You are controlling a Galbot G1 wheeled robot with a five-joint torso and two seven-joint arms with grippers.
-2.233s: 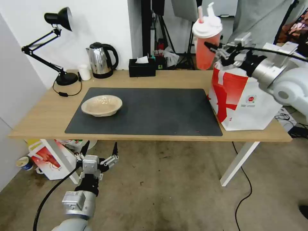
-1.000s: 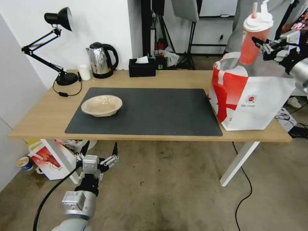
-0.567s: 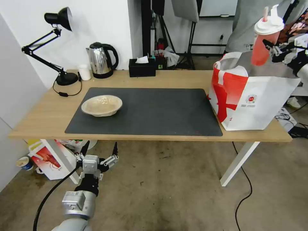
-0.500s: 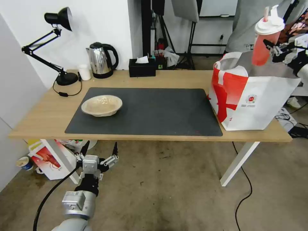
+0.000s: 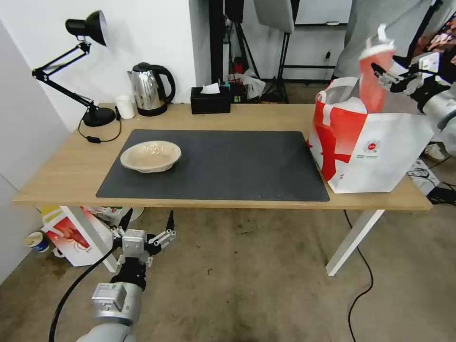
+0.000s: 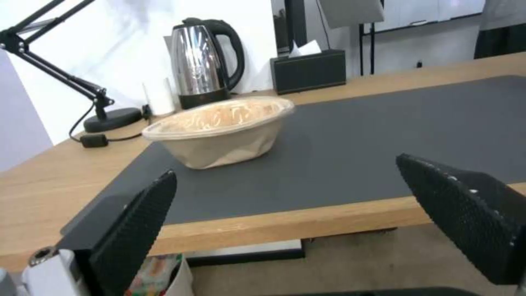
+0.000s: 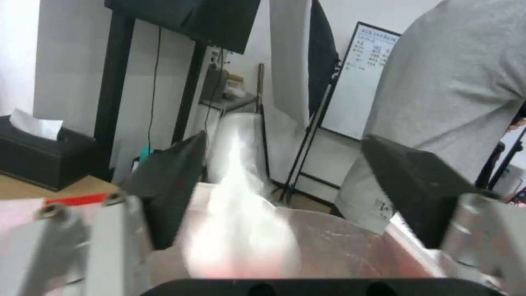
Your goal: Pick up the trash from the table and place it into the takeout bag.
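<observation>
Since half a second ago the red drink cup (image 5: 373, 78) is sitting lower and further toward the robot's left, its base now dipping behind the rim of the takeout bag (image 5: 380, 152), and it is tilting and smeared with motion. In the right wrist view the right gripper (image 7: 282, 193) is standing with its two black fingers (image 7: 170, 189) spread wide, and the cup (image 7: 241, 222) is passing as a blur between them without touching either pad. Judgement: the cup is being released and is dropping into the foil-lined mouth of the bag.

The right gripper (image 5: 387, 78) is hanging above the bag's open top, close to the white strap handles. The left gripper (image 5: 142, 240) is waiting below the front edge of the table (image 5: 71, 175), fingers (image 6: 137, 222) spread wide and holding nothing. The tan pulp bowl (image 5: 151, 156) is lying on the near-left part of the dark grey mat (image 5: 223, 164), well apart from the bag.

To finish this step cleanly, the arm is best kept centred over the opening until the cup has cleared the rim, then lifted straight up so the fingers are not catching a handle or dragging the bag along the table. Risk noted: the cup is tilting, so the lid may be leaking inside the bag. The pulp bowl is still to be collected. A person in grey is standing behind the bag, not touching anything.
</observation>
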